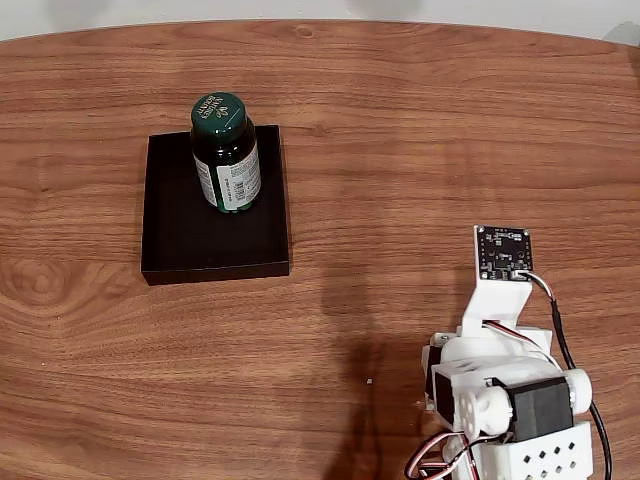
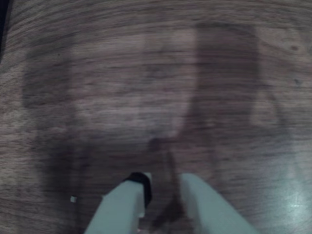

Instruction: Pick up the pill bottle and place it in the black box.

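Pill bottle [image 1: 226, 152] stands upright inside the black box [image 1: 215, 240], toward the box's far edge, cap up, barcode label facing the camera in the fixed view. Its base sits on the box floor and nothing is touching it. Judging from that, placement looks done.

The arm sits at the near right of the table [image 1: 400, 150] in the fixed view, folded back by its base, well apart from the box. From the arm, the bottle lies to the far left, diagonally across bare wood. The bottle's long axis is vertical, so any re-grasp would mean coming in from the side, across the low box wall.

The hand [image 2: 163, 195] shows in the wrist view: two pale fingers [image 2: 122, 207] enter from the bottom edge with a narrow gap between the tips. It's slightly open and holds nothing, with only wood grain and shadow below it.

View differences:
- The fixed view gives the whole layout: bottle in box, arm retracted. The hand itself is hidden under the arm's body there.
- The wrist view gives the finger gap and confirms the hand is empty. It's blurred. A dark sliver at its top left corner may be the box; can't tell.
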